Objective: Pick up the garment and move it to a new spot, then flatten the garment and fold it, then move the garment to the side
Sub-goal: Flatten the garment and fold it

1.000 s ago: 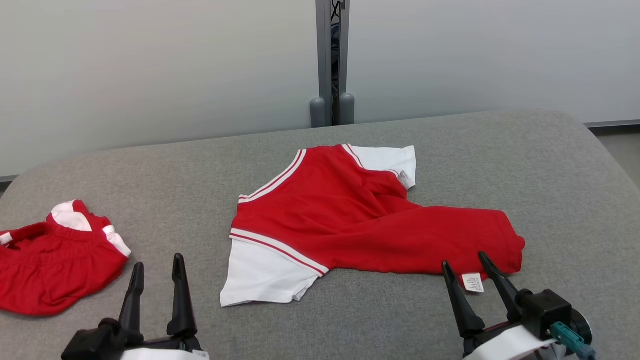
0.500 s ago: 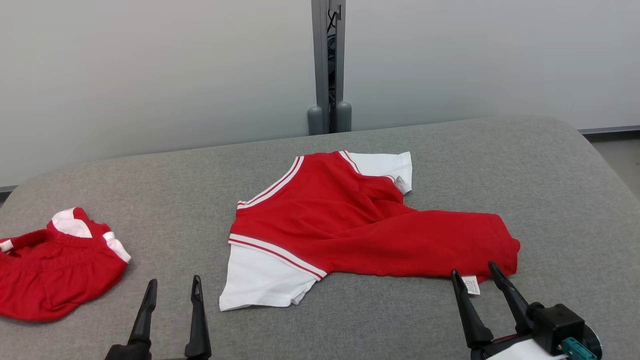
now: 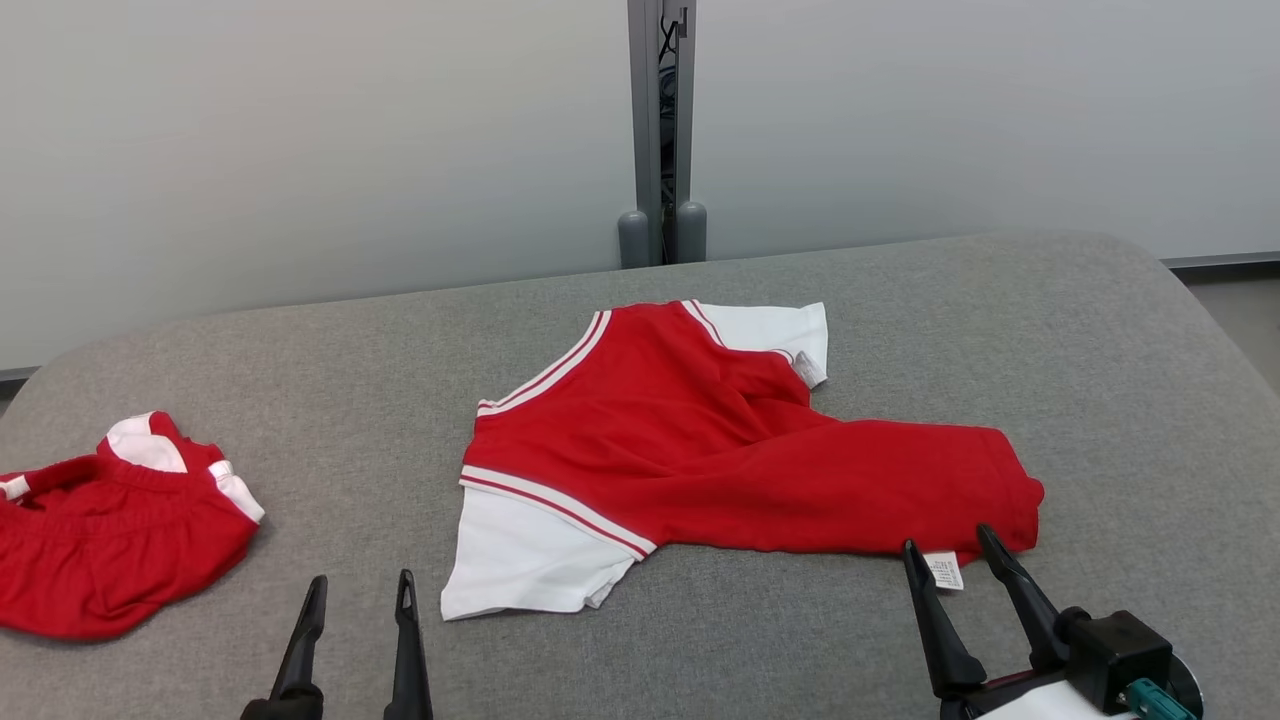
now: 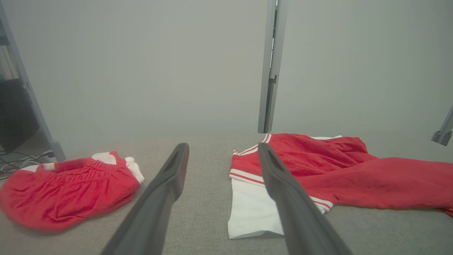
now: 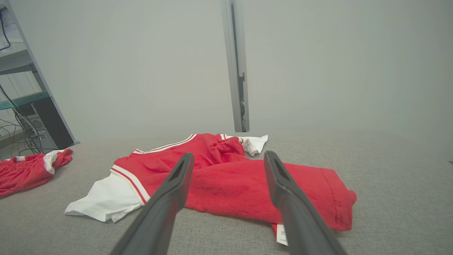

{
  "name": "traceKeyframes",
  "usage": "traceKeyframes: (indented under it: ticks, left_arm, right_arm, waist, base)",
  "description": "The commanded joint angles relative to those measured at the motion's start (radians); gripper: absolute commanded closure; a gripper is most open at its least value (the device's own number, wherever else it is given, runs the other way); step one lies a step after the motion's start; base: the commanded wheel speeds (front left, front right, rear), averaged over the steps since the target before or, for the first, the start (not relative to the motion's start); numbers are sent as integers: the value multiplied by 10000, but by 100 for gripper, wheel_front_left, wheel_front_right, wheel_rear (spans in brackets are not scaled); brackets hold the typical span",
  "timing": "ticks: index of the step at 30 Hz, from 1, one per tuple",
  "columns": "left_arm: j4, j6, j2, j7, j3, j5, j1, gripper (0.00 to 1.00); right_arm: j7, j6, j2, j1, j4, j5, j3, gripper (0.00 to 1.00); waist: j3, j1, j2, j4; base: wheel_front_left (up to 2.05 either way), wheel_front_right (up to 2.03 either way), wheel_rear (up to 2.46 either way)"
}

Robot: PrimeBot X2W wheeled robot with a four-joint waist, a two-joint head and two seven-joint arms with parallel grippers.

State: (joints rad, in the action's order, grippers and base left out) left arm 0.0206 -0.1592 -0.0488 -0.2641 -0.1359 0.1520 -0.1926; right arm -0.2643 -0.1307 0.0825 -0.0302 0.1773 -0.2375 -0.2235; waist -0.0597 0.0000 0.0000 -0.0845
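Observation:
A red garment (image 3: 720,450) with white sleeves and striped trim lies crumpled near the middle of the grey table (image 3: 900,300), its lower part twisted off to the right; it also shows as the garment (image 4: 318,170) and the garment (image 5: 226,177). A white label (image 3: 945,571) sticks out at its near right corner. My right gripper (image 3: 950,548) stands open with its tips on either side of that label, holding nothing. At the bottom edge, just left of the white sleeve (image 3: 520,560), my left gripper (image 3: 362,588) is open and empty.
A second red and white garment (image 3: 110,535) lies bunched at the table's left edge, also seen as a red bundle (image 4: 67,187). A grey post (image 3: 660,130) stands behind the table against a pale wall. Shelving with cables (image 5: 24,117) is off to the left.
My left gripper has drawn back toward the bottom edge, so less of it shows. The right gripper has pulled back slightly. The camera tilted a little; the garment lies as before.

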Motion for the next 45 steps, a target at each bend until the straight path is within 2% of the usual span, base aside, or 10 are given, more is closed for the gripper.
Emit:
traceKeyframes:
  ticks: [1, 10, 19, 20, 25, 33, 38, 40, 42, 45]
  left_arm:
    - [94, 14, -33, 7, -13, 90, -26, 0]
    - [1102, 437, -35, 2, -94, 702, 414, 0]
    - [3825, 1023, -33, 2, -575, 1522, 1857, 0]
    - [4579, 1118, -41, -1, -707, 1760, 2294, 0]
    - [6404, 929, -38, 34, -960, 2110, 3415, 0]
    - [8099, 604, -38, 14, -850, 2381, 4508, 0]
    - [8914, 849, -35, 112, -942, 2943, 4919, 0]
    - [9165, 924, -27, 206, -1094, 3192, 4937, 28]
    - [9340, 956, -23, 302, -1283, 3409, 4918, 100]
    - [9173, 1010, -20, 236, -1573, 3791, 4812, 100]
  right_arm:
    - [-7, -4, 56, 8, 8, -18, 19, 0]
    - [-7, -4, 57, 89, 34, -94, -36, 0]
    - [-7, -4, 99, 264, 101, -169, -260, 0]
    - [-7, -4, 131, 320, 130, -206, -318, 0]
    - [-7, -4, 219, 463, 142, -271, -420, 0]
    - [-6, -4, 291, 658, 136, -286, -519, 0]
    - [-6, -4, 338, 769, 136, -312, -520, 0]
    - [-6, -4, 353, 784, 139, -292, -512, 0]
    - [-6, -4, 371, 786, 149, -274, -530, 0]
    - [-6, -4, 398, 811, 104, -245, -453, 0]
  waist:
    - [7, 0, 0, -10]
    - [114, 0, 0, -45]
    - [410, 0, 0, -233]
    - [496, 0, 0, -313]
    - [754, 0, 0, -526]
    - [1117, 0, 0, -761]
    - [1287, 0, 0, -834]
    - [1310, 0, 0, -844]
    - [1308, 0, 0, -863]
    - [1342, 0, 0, -863]
  base:
    - [0, 0, 0]
    - [0, 0, 0]
    - [0, 0, 0]
    - [0, 0, 0]
    - [0, 0, 0]
    - [0, 0, 0]
    - [0, 0, 0]
    - [0, 0, 0]
    - [0, 0, 0]
    - [0, 0, 0]
